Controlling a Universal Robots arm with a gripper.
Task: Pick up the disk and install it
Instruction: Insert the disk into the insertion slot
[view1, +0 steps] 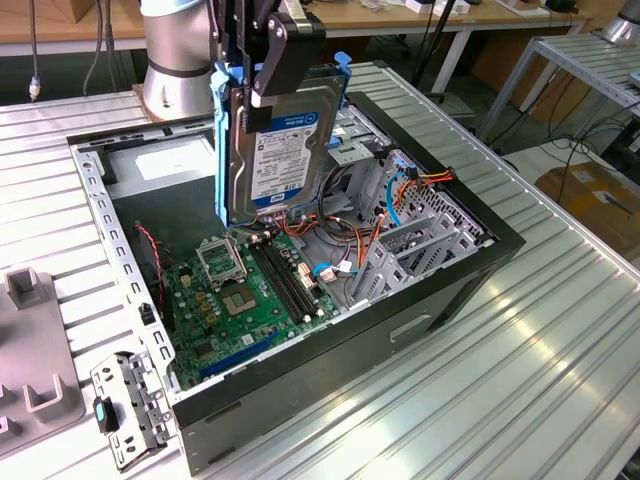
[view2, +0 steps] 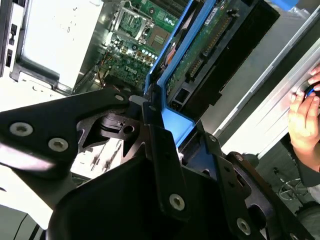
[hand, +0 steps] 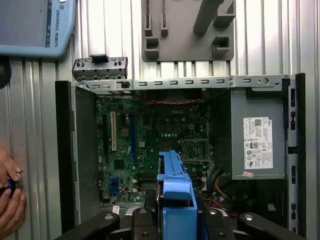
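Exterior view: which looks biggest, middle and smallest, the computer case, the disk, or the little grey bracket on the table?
1. Biggest: the computer case.
2. Middle: the disk. It is held up nearer the camera, so it may look bigger than it is.
3. Smallest: the little grey bracket, clearly.

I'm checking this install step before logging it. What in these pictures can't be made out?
Exterior view: the disk, held in the gripper, hides the part of the computer case behind it; the top edge cuts off the arm.
First wrist view: the disk's blue carrier covers the motherboard area under it.
First wrist view: the edge cuts off a person's hands; the small blue thing they touch is too small to identify.
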